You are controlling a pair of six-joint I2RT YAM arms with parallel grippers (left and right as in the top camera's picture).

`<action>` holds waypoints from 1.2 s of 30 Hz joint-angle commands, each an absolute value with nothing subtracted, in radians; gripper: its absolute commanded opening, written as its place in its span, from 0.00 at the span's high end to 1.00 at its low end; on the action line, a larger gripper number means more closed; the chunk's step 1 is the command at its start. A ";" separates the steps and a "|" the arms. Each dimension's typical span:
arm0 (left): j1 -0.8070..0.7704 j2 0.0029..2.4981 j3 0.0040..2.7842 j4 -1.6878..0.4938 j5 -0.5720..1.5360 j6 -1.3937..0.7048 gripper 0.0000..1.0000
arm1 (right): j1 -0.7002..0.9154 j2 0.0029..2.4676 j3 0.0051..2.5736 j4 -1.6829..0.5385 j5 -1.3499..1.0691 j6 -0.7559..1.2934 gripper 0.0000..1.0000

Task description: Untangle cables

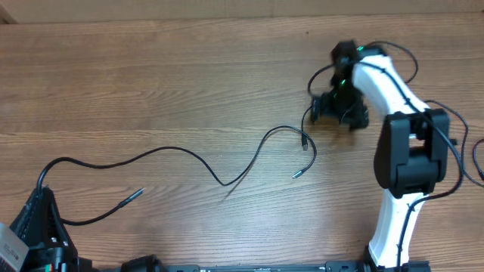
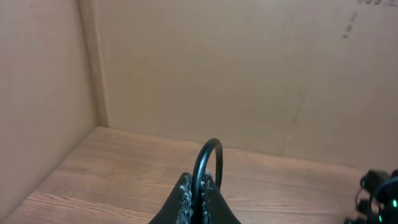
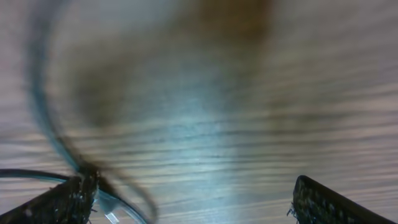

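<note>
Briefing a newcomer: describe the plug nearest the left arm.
Start at the left arm in the table's near-left corner. A black cable leaves it rightward, ending in a small plug. It lies alone; the other two plugs sit by the right tool.

1. At the right wrist the thin black cable (image 3: 37, 106) is just a blurred streak, wooden tabletop (image 3: 217, 124) fuzzy too.
2. Overhead's corner crops the black left gripper (image 1: 43, 195).
3. Those small silver plug tips (image 1: 299, 174) are too tiny to ID.
</note>
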State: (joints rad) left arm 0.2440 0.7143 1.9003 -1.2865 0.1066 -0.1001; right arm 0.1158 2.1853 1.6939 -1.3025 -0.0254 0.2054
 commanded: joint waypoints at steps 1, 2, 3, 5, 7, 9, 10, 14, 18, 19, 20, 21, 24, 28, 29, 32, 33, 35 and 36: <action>0.248 0.742 1.877 -1.280 0.067 -0.081 0.96 | 0.131 2.173 1.596 -1.271 0.006 0.236 0.00; 0.249 0.746 1.872 -1.280 0.067 -0.081 0.96 | 0.136 2.173 1.590 -1.269 0.005 0.239 0.00; 0.249 0.751 1.864 -1.280 0.067 -0.081 0.96 | 0.143 2.173 1.586 -1.269 0.006 0.246 0.00; 0.249 0.763 1.851 -1.280 0.067 -0.081 0.96 | 0.157 2.173 1.586 -1.275 0.001 0.267 0.00; 0.249 0.776 1.839 -1.282 0.069 -0.081 0.96 | 0.169 2.173 1.585 -1.296 -0.005 0.298 0.00; 0.248 0.797 1.824 -1.283 0.071 -0.082 0.96 | 0.188 2.173 1.583 -1.316 -0.019 0.318 0.00; 0.249 0.803 1.820 -1.282 0.071 -0.082 0.96 | 0.196 2.173 1.583 -1.319 -0.032 0.318 0.00; 0.249 0.836 1.819 -1.280 0.072 -0.082 0.96 | 0.221 2.156 1.587 -1.273 -0.024 0.375 0.00; 0.249 0.849 1.819 -1.279 0.078 -0.082 0.96 | 0.220 2.124 1.630 -1.247 -0.015 0.377 0.00; 0.248 0.850 1.819 -1.278 0.079 -0.082 0.96 | 0.220 2.116 1.643 -1.247 -0.008 0.373 0.00; 0.249 0.851 1.819 -1.277 0.078 -0.082 0.96 | 0.220 2.103 1.664 -1.249 -0.001 0.366 0.00; 0.248 0.851 1.819 -1.277 0.078 -0.082 0.96 | 0.220 2.095 1.678 -1.252 -0.001 0.362 0.00; 0.249 0.853 1.819 -1.275 0.079 -0.082 0.96 | 0.223 2.067 1.724 -1.271 -0.009 0.342 0.00; 0.249 0.857 1.819 -1.276 0.079 -0.082 0.96 | 0.234 2.053 1.747 -1.328 -0.040 0.332 0.00; 0.249 0.857 1.819 -1.276 0.078 -0.082 0.96 | 0.238 2.054 1.747 -1.359 -0.043 0.333 0.00; 0.249 0.857 1.819 -1.275 0.078 -0.081 0.96 | 0.252 2.054 1.740 -1.420 -0.043 0.343 0.00; 0.249 0.857 1.819 -1.275 0.078 -0.081 0.96 | 0.257 2.054 1.740 -1.438 -0.043 0.345 0.00; 0.249 0.857 1.819 -1.275 0.078 -0.081 0.96 | 0.272 2.054 1.740 -1.464 -0.035 0.358 0.00; 0.249 0.857 1.819 -1.276 0.078 -0.081 0.96 | 0.281 2.054 1.740 -1.472 -0.026 0.372 0.00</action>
State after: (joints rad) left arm 0.2440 0.8490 1.8236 -1.2858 0.0841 -0.0971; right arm 0.2535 2.0693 1.7351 -1.4593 -0.0299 0.3431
